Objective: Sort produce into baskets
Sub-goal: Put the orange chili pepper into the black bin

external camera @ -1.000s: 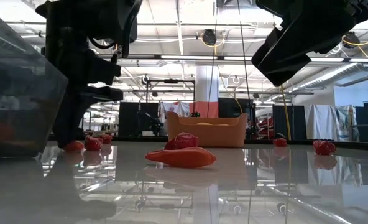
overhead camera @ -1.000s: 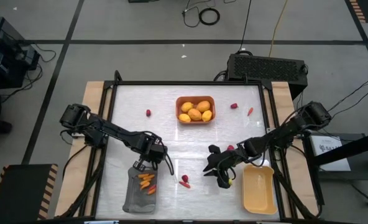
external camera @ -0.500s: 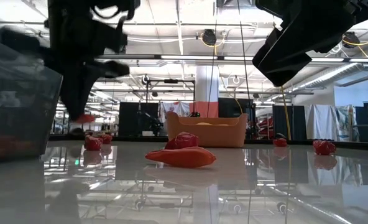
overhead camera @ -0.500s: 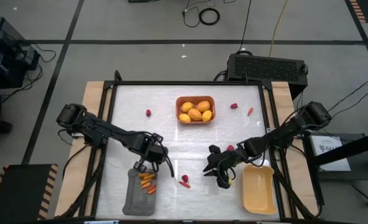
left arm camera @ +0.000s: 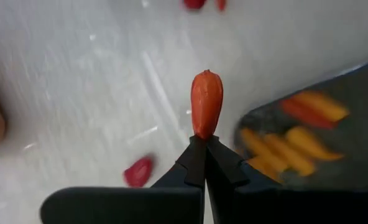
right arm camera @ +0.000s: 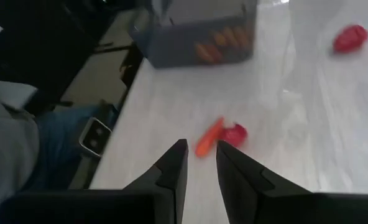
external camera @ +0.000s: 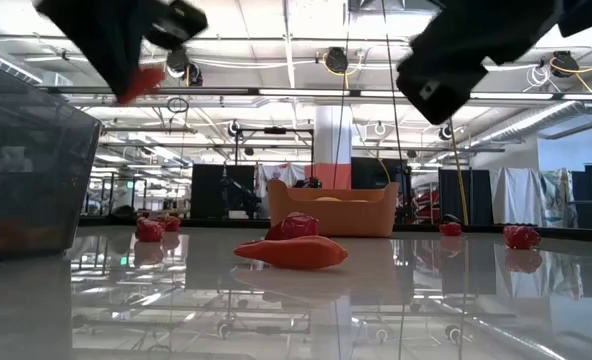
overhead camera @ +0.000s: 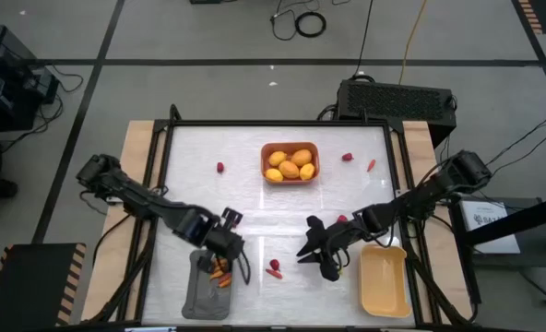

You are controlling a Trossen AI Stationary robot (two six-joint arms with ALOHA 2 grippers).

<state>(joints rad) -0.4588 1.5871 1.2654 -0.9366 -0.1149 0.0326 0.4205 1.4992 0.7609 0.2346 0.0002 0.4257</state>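
My left gripper (overhead camera: 223, 262) is shut on a thin orange-red carrot stick (left arm camera: 206, 102), high over the near-left dark grey basket (overhead camera: 205, 290), which holds several carrot sticks (overhead camera: 219, 274). In the low view the stick (external camera: 141, 82) is well above the table. My right gripper (overhead camera: 310, 249) is open and empty, its fingers (right arm camera: 174, 165) pointing toward a carrot stick (right arm camera: 209, 137) and a red berry (right arm camera: 234, 134) lying together on the table (overhead camera: 275, 268). The orange-brown basket (overhead camera: 290, 162) holds several lemons. The pale yellow basket (overhead camera: 385, 279) stands near right. My left gripper pinches the carrot stick by one end (left arm camera: 202, 132) between its two fingertips. The stick reaches out beyond the fingers, along their line. It is lifted clear of the table and the basket.
Loose berries lie at the far left (overhead camera: 220, 168), far right (overhead camera: 347, 157) and by my right arm (overhead camera: 342, 219). A small carrot piece (overhead camera: 371, 165) lies far right. Another berry (left arm camera: 137, 171) lies on the table below my left gripper.
My left gripper has lifted the carrot stick from the table, gone up and toward the near edge, and now hangs over the dark grey basket. It has stayed shut on the stick.
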